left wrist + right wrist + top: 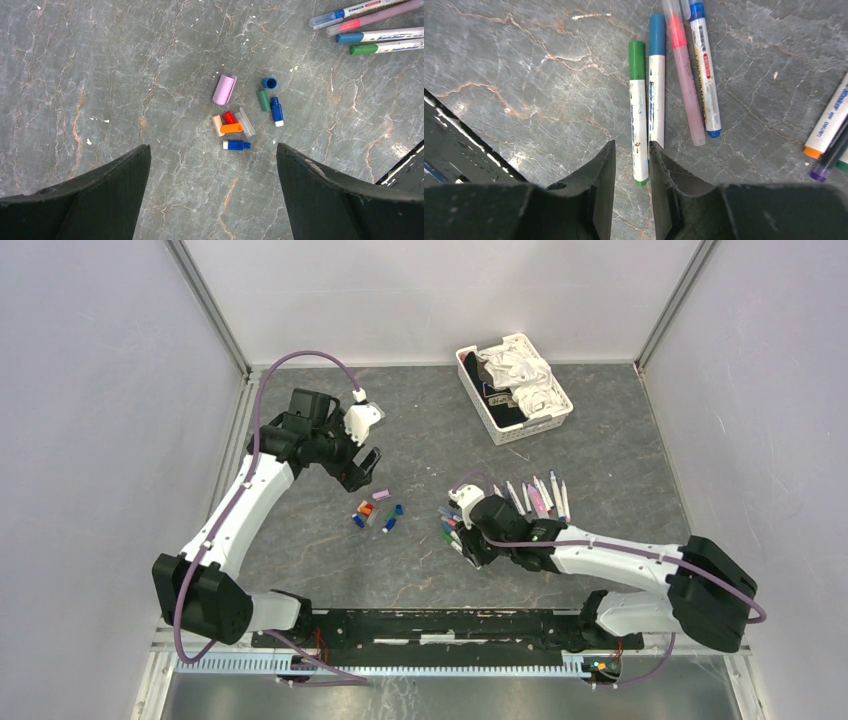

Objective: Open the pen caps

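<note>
Right gripper straddles the tail of a slim white plastic pen with a green cap. Its jaws are narrowed, but I cannot tell if they pinch it. Light, stiff, slick: hold mid-barrel.

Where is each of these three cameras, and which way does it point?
Top external: above and behind, looking down at the table; left arm and right arm show.
Left wrist: faces down at the pen caps; its jaws wide apart.
Right wrist: faces down at the pens; its jaws narrowly flank the green pen.
Shared: both wrist views show that green pen.
</note>
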